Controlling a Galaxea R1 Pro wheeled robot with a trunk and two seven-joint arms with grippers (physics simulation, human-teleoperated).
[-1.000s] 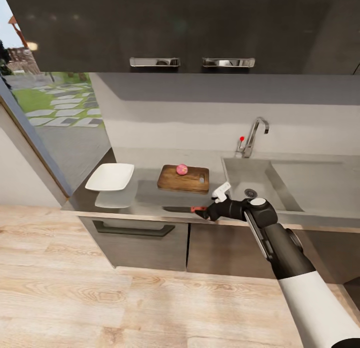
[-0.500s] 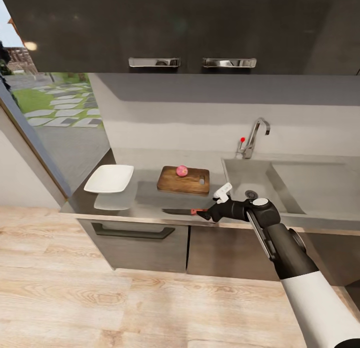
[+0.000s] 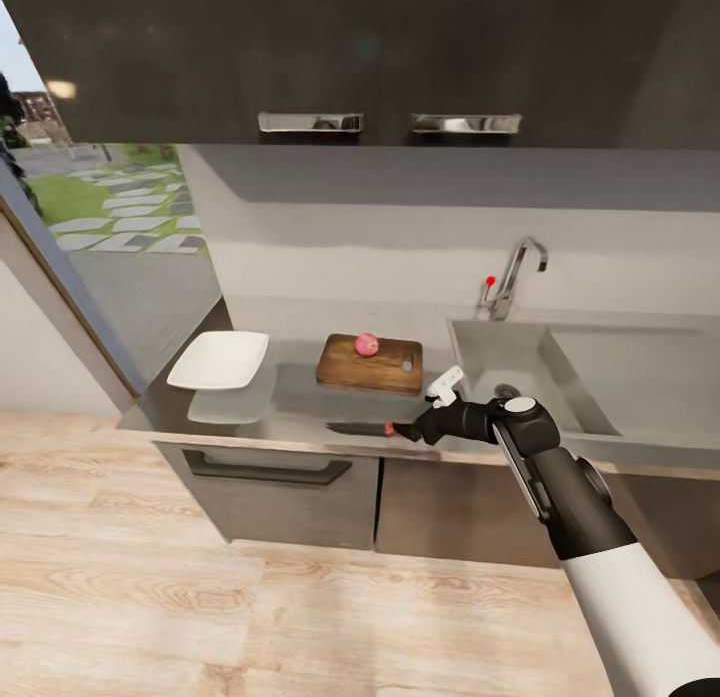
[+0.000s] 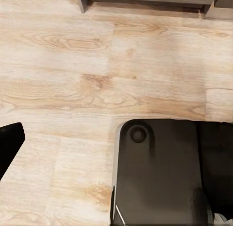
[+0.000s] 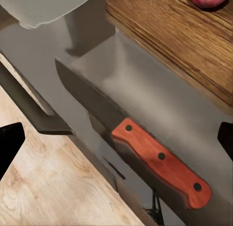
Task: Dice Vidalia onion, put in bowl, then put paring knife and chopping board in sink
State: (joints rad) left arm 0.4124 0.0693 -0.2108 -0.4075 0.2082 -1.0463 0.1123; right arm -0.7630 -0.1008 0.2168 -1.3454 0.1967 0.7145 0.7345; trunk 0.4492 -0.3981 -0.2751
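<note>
One right tool (image 3: 408,430) spread wide over paring knife (image 5: 145,150) at countertop (image 3: 300,402) edge.

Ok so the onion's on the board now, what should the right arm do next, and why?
Probably lower the right end effector and close on the paring knife's handle: its fingers look spread either side, the knife lies flat on the countertop, and the Vidalia onion waits uncut.

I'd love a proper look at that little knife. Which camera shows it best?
The right wrist view: the paring knife lies large on the countertop, with its red-orange handle, rivets and dark blade plain. The head view shows the knife small, at the counter's front edge by the right gripper. The left wrist view looks at the floor.
</note>
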